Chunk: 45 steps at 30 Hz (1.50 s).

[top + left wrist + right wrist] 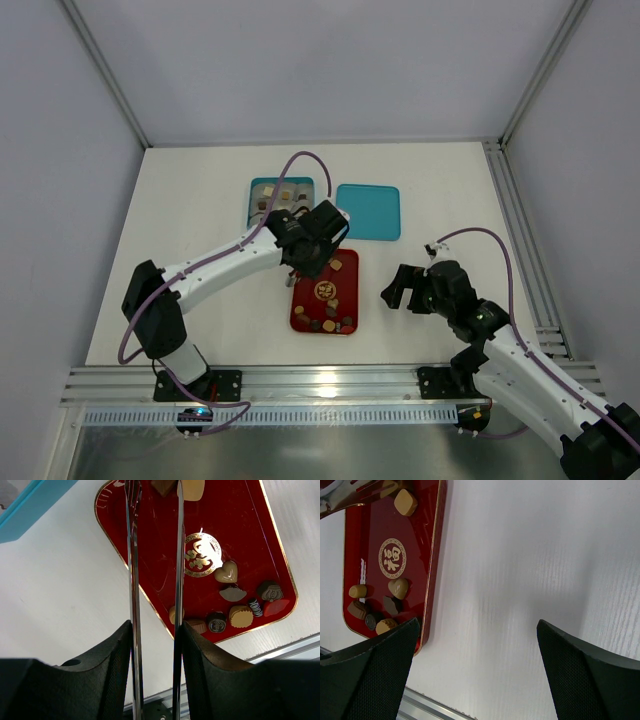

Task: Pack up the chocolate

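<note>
A red tray (348,290) with a gold emblem holds several chocolates (332,322) along its near edge and a few at its far end. My left gripper (310,248) is shut on metal tongs (132,555) over the tray's far end. In the left wrist view the gripper (156,630) grips the two blades. A brown chocolate (162,485) lies between the tong tips, beside a tan piece (193,488). I cannot tell if the tips pinch it. A heart-shaped piece (227,572) lies near the emblem. My right gripper (408,288) is open and empty right of the tray (420,545); it also shows in the right wrist view (477,625).
A teal box (254,190) with chocolates in paper cups stands behind the tray. Its teal lid (368,212) lies to the right of it. A metal rail (320,385) runs along the table's near edge.
</note>
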Each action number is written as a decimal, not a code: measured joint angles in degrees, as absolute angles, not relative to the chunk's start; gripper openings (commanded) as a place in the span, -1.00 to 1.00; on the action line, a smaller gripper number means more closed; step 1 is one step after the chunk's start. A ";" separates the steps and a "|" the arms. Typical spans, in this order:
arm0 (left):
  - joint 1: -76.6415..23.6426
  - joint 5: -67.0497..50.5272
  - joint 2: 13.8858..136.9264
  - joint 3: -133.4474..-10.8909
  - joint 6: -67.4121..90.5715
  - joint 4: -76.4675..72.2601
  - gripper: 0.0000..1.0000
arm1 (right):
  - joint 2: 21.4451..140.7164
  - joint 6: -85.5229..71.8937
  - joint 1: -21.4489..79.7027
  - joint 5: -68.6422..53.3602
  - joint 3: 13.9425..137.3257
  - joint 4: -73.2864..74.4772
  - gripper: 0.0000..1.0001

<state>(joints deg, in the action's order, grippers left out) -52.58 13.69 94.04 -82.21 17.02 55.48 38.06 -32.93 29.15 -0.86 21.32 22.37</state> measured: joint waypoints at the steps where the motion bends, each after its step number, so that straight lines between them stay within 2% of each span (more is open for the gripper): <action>1: -52.58 13.45 94.04 -82.21 16.97 55.40 -0.17 | 38.06 -32.95 29.15 -0.86 21.32 22.37 1.00; 45: -52.47 9.26 93.08 -80.40 17.98 54.70 -0.17 | 37.85 -32.97 29.15 -0.86 21.32 22.37 0.99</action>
